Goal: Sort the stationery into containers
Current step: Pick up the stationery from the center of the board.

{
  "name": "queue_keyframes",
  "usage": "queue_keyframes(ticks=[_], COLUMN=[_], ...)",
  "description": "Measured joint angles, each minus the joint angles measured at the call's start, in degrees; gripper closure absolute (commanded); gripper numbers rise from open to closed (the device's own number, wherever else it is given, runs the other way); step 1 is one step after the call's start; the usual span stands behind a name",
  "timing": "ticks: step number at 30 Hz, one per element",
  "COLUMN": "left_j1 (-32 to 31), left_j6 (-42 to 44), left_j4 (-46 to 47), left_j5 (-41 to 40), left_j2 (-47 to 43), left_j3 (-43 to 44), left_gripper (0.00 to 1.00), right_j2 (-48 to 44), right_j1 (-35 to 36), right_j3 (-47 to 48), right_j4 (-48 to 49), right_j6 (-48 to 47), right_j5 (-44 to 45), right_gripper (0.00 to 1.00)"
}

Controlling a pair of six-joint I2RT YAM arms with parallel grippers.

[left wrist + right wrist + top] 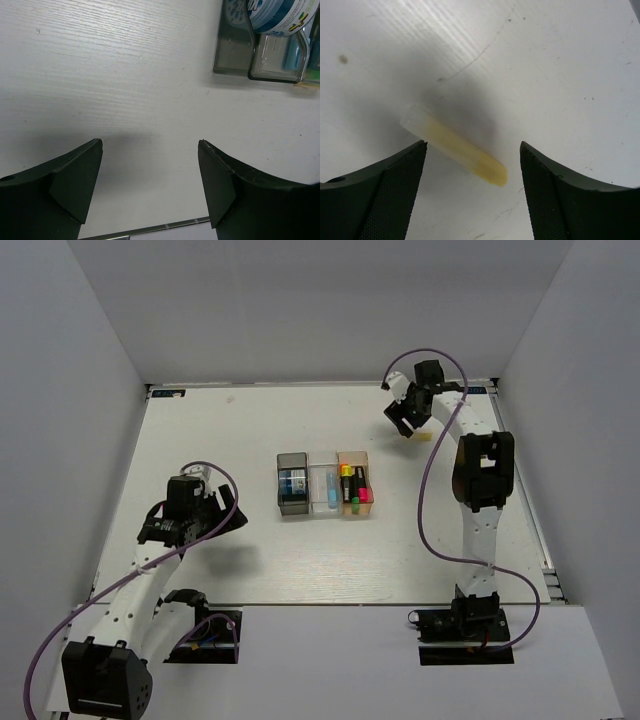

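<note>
3 bins point(324, 469) at counter point(220, 440) centre; 1 pale-yellow stick point(454, 145) at 2 o'clock.
L end effector point(150, 142) & R end effector point(472, 143) both open, R over stick.

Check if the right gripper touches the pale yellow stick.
No. In the right wrist view the pale yellow stick lies between the fingers of the right gripper, its edge meeting one fingertip only in the image.

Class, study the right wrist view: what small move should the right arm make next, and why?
Probably lower the right gripper and close on the pale-yellow stick. Its jaws stand open, and the stick lies loose on the table below and between them, outside the bins.
</note>
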Motion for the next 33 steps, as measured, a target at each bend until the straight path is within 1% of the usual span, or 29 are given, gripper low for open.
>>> queue_keyframes(ticks=[2, 6, 7, 9, 13, 17, 23, 24, 26, 30, 31, 33], left_j1=[0.0, 0.0, 0.02, 0.02, 0.04, 0.04, 0.04, 0.04, 0.04, 0.04, 0.04, 0.04], left_j6=[0.07, 0.31, 0.39, 0.44, 0.44, 0.44, 0.44, 0.44, 0.44, 0.46, 0.46, 0.46], left_j4=[-0.02, -0.02, -0.02, -0.07, -0.39, -0.57, -0.66, -0.68, -0.68, -0.68, -0.68, -0.7], left_j5=[-0.2, -0.52, -0.57, -0.59, -0.7, -1.16, -1.25, -1.27, -1.29, -1.33, -1.33, -1.33], left_j2=[0.35, 1.2, 1.49, 1.99, 2.64, 2.62, 2.8, 2.8, 2.78, 2.75, 2.75, 2.69], left_j3=[0.0, 0.0, 0.0, 0.0, 0.0, 0.0, 0.0, 0.0, 0.0, 0.0, 0.0, 0.0], left_gripper=[0.13, 0.13, 0.13, 0.13, 0.13, 0.13, 0.13, 0.13, 0.12, 0.12, 0.12, 0.12], right_j2=[1.81, 2.12, 2.29, 3.63, 6.86, 7.13, 7.39, 7.41, 7.85, 12.31, 12.5, 12.41], right_j1=[-0.59, -2.12, -2.34, -2.73, -2.99, -3.1, -3.98, -4.09, -4.13, -4.09, -4.04, -3.98], right_j3=[1.86, -2.38, -3.04, -2.62, 1.36, 1.09, 1.55, 1.55, 3.1, 12.61, 13.16, 13.18], right_j4=[1.44, 5.84, 6.49, 7.58, 10.01, 11.39, 10.6, 10.25, 8.09, -0.79, -1.73, -3.56], right_j6=[1.36, 5.16, 6.03, 7.34, 9.38, 9.77, 8.41, 8.11, 7.41, 5.03, 4.07, 2.27], right_j5=[0.07, 0.46, 0.87, 1.73, 2.75, 2.19, -1.79, -2.36, -3.17, -4.15, -4.13, -4.17], right_gripper=[0.27, 0.39, 0.46, 0.54, 0.55, 0.55, 0.55, 0.52, 0.49, 0.49, 0.49, 0.53])
